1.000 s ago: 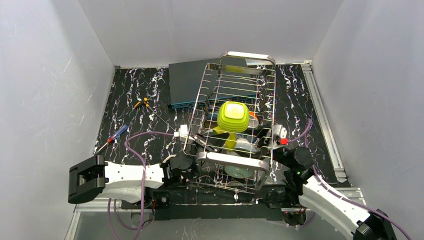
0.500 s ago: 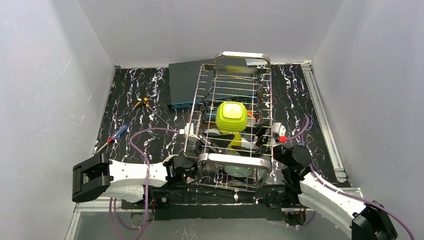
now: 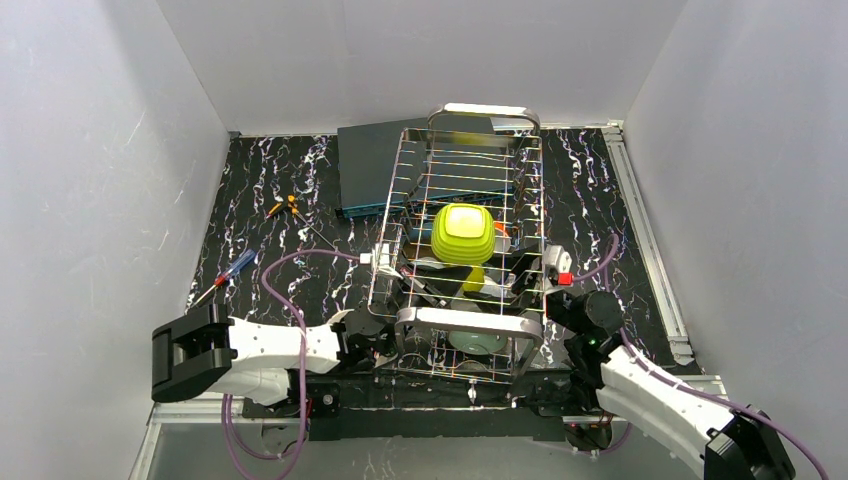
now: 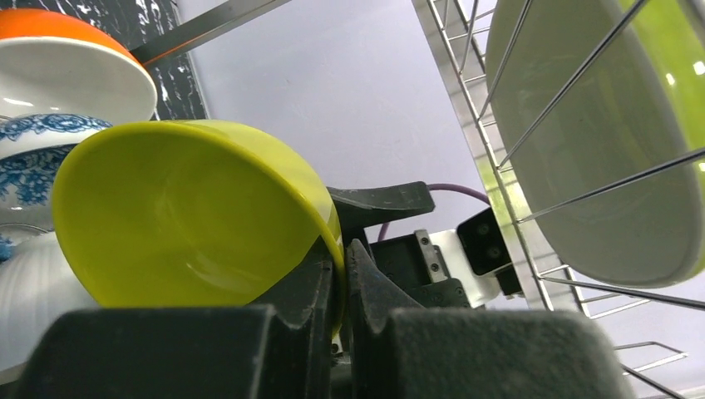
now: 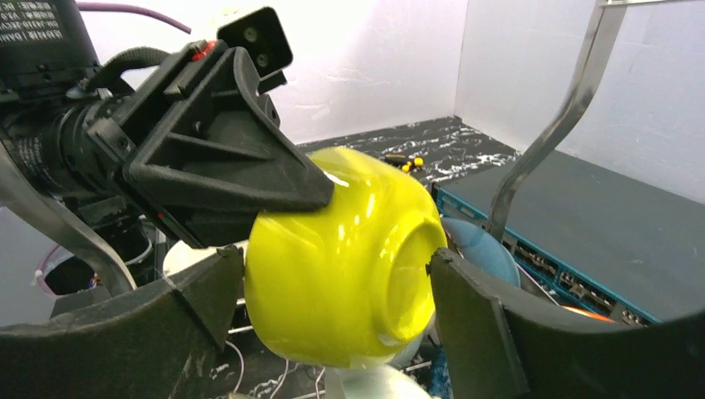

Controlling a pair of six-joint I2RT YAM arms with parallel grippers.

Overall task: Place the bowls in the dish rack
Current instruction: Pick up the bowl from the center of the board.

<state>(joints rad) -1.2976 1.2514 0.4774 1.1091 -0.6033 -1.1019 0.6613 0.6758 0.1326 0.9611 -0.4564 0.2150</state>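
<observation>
Lime-yellow round bowl (image 4: 191, 216) hangs rim-pinched in the closed left hand (image 4: 341, 274) inside the steel wire dish rack (image 3: 470, 318); the open right hand (image 5: 337, 274) straddles it, likely for handover.

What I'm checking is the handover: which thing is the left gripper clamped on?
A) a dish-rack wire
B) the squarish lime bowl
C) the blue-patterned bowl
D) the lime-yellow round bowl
D: the left gripper pinches the rim of the lime-yellow round bowl in its wrist view.

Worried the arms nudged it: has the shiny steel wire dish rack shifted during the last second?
Yes. The shiny steel wire dish rack swung its far end leftward, covering more of the flat dark-teal box.
</observation>
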